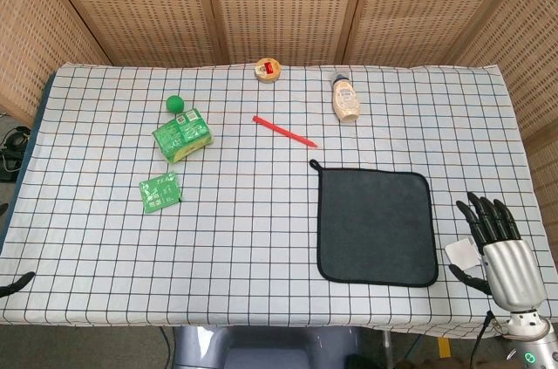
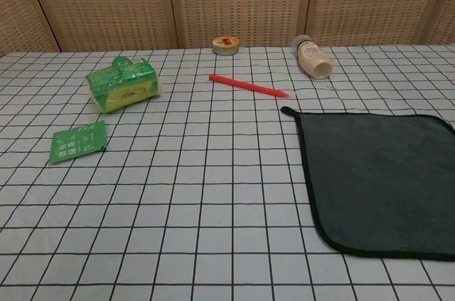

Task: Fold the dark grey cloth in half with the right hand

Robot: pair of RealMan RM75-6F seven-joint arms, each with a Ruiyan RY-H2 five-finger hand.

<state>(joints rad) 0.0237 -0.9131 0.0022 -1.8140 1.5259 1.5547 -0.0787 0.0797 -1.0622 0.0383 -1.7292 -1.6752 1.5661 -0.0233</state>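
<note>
Dark grey cloth (image 1: pixel 376 226) flat on checked table (image 1: pixel 261 229), right hand (image 1: pixel 493 239) beside, empty, fingers spread

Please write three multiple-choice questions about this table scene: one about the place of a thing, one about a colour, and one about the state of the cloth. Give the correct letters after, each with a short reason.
1. Where is the right hand?
A. on the cloth
B. beside the cloth's right edge
C. over the bottle

2. What colour is the pen?
A. red
B. blue
C. black

3. In what state is the dark grey cloth?
A. folded in half
B. crumpled in a heap
C. spread flat, not yet folded

Answers:
1 B: in the head view the hand hovers above the table to the right of the cloth, fingers apart, holding nothing.
2 A: both views show a red pen between the cloth and the tape roll.
3 C: the cloth lies open as one flat square with its black border showing.
</note>
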